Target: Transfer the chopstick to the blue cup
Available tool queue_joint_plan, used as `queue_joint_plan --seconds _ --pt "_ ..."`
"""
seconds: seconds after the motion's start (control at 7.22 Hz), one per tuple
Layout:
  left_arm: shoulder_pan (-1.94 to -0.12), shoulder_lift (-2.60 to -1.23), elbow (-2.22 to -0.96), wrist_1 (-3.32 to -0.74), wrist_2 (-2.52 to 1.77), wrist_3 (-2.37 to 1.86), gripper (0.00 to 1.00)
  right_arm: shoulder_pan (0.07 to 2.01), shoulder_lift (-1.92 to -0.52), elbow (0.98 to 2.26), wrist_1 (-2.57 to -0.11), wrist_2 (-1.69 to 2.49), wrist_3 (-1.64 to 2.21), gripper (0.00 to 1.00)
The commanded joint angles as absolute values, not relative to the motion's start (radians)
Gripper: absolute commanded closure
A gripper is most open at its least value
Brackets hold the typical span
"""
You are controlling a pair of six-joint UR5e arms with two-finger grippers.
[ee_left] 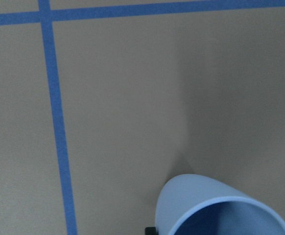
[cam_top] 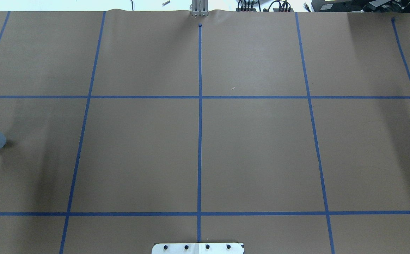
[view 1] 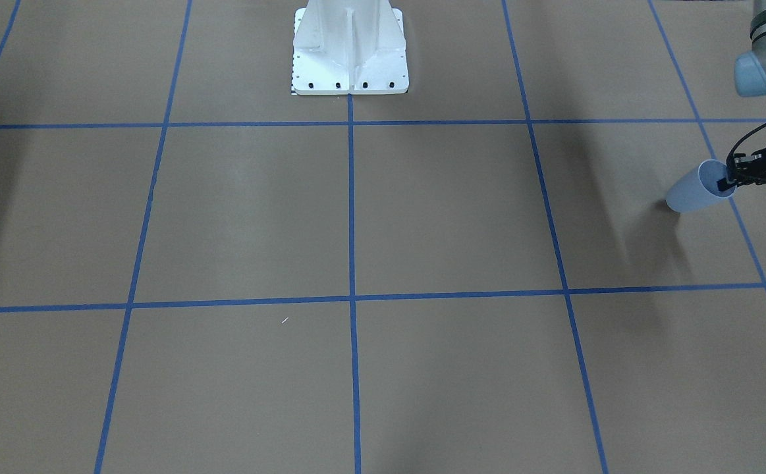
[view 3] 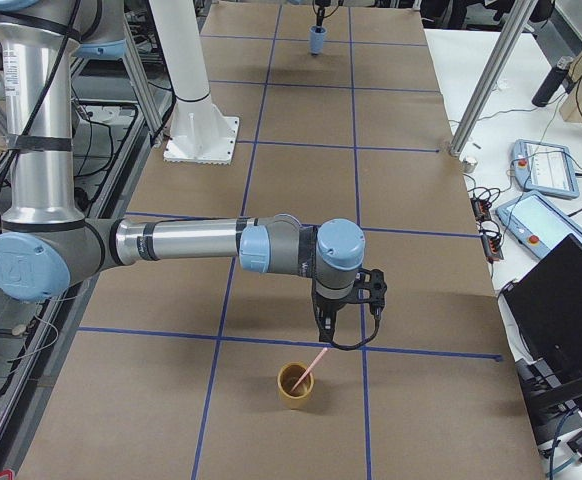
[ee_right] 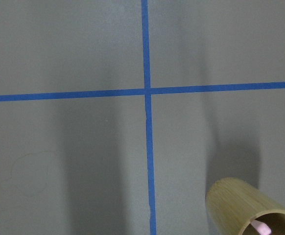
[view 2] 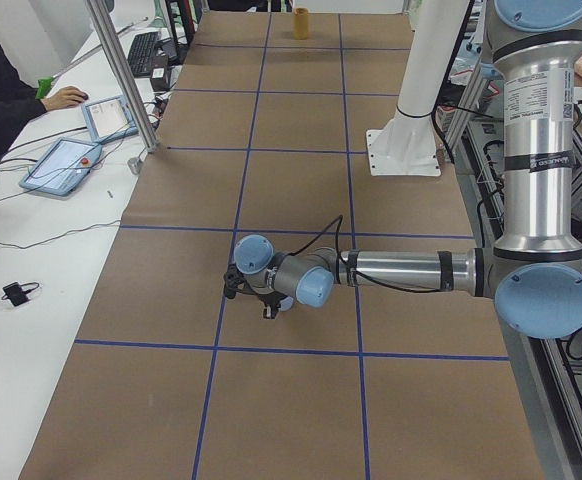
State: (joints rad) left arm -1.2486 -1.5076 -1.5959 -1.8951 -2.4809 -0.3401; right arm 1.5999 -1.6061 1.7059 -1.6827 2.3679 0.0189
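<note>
Chopstick (view 3: 313, 364) is leaning in tan cup (view 3: 295, 398) under right gripper (view 3: 323, 338); left gripper (view 1: 728, 181) is crowding blue cup (view 1: 689, 194) rim, opposite table (view 3: 421, 260) end; grips unreadable.

Brown paper (cam_top: 254, 148) covers the table, matt and faintly creased, gridded with smooth blue tape (cam_top: 200, 141). The blue cup (ee_left: 206, 200) looks like satiny plastic. The tan cup (ee_right: 235, 200) shows a fine, bamboo-like grain, and the chopstick (view 3: 317, 362) in it looks smooth. The left arm (view 2: 401, 270) is brushed metal with glossy blue joint caps (view 2: 541, 300). The pedestal (view 1: 350, 46) is glossy white-painted metal.
</note>
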Motion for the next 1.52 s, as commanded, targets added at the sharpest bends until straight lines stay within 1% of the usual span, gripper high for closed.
queue_joint_plan --seconds 0.0,0.14,0.28,0.55,0.83,0.97,1.11,1.25,1.39 --pt "-1.256 -1.701 -1.611 -1.680 -2.494 -0.371 1.00 1.595 -1.603 1.719 -1.681 2.388 0.018 0.00" --pt "-1.253 -1.853 -1.605 -1.567 -2.490 -0.470 1.00 1.595 -1.597 1.730 -1.684 2.404 0.018 0.00" --pt "-1.244 -1.973 -1.603 -1.508 -2.468 -0.595 1.00 1.591 -1.597 1.732 -1.683 2.404 0.017 0.00" --pt "-1.085 -2.138 -1.600 -1.505 -2.458 -0.906 1.00 1.583 -1.597 1.721 -1.678 2.385 0.009 0.00" --pt "-0.917 -2.288 -1.579 -1.515 -2.351 -1.175 1.00 1.583 -1.598 1.714 -1.677 2.391 0.023 0.00" --pt "-0.861 -2.390 -1.496 -1.520 -2.291 -1.265 1.00 1.583 -1.600 1.723 -1.677 2.396 0.021 0.00" --pt "-0.821 -2.440 -1.455 -1.525 -2.243 -1.311 1.00 1.583 -1.606 1.723 -1.678 2.404 0.023 0.00" --pt "-0.784 -2.445 -1.419 -1.579 -2.186 -1.328 1.00 1.583 -1.606 1.723 -1.677 2.414 0.023 0.00" --pt "-0.763 -2.457 -1.352 -1.676 -2.159 -1.385 1.00 1.583 -1.606 1.724 -1.677 2.434 0.023 0.00"
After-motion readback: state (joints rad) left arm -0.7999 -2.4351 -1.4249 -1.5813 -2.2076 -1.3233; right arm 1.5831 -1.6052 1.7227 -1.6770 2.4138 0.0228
